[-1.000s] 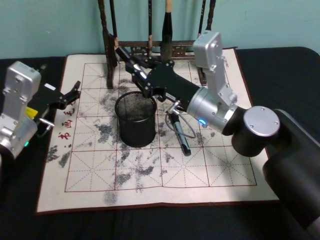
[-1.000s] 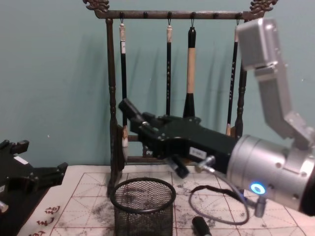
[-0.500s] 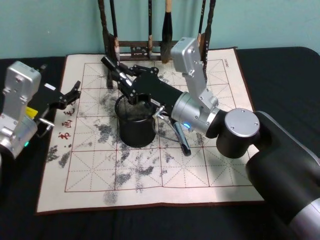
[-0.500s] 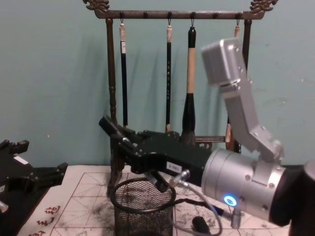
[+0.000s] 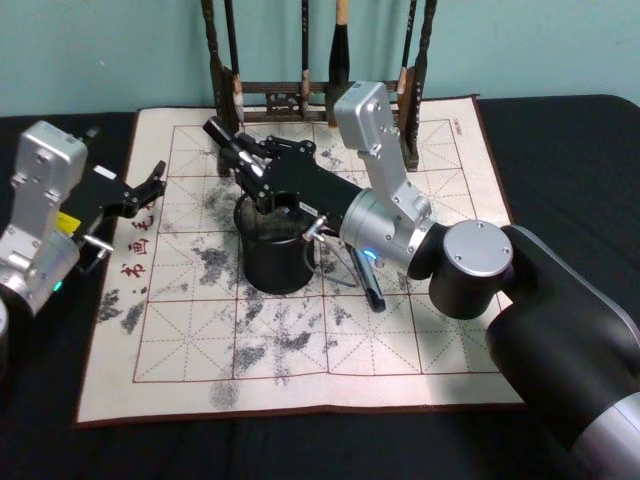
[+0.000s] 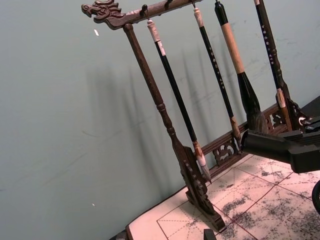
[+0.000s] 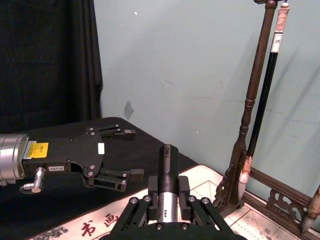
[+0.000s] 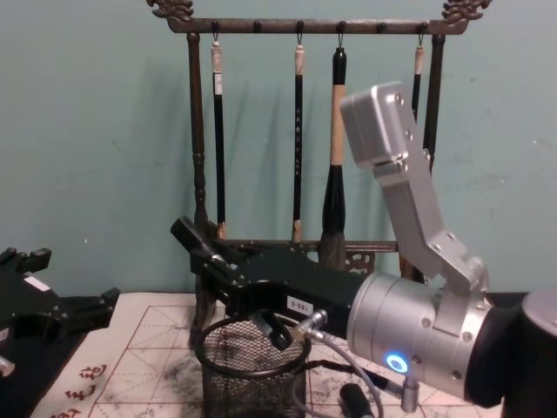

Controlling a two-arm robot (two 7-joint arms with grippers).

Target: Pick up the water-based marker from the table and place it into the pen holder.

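My right gripper is shut on the water-based marker, a black and grey pen that sticks out past the fingers. It hangs tilted just above the rim of the pen holder, a round black mesh cup on the mat. From the chest the marker points up and left over the pen holder. The right wrist view has the marker clamped between the fingers. My left gripper stands open at the mat's left edge, away from the cup.
A wooden brush rack with hanging brushes stands at the back of the ink-stained mat. Another dark pen lies on the mat right of the cup, under my right arm's cable. The mat's front half is free.
My right gripper, with the marker in it, has swung left and lower, from beside the rack to just over the pen holder's rim. The left arm has stayed put.
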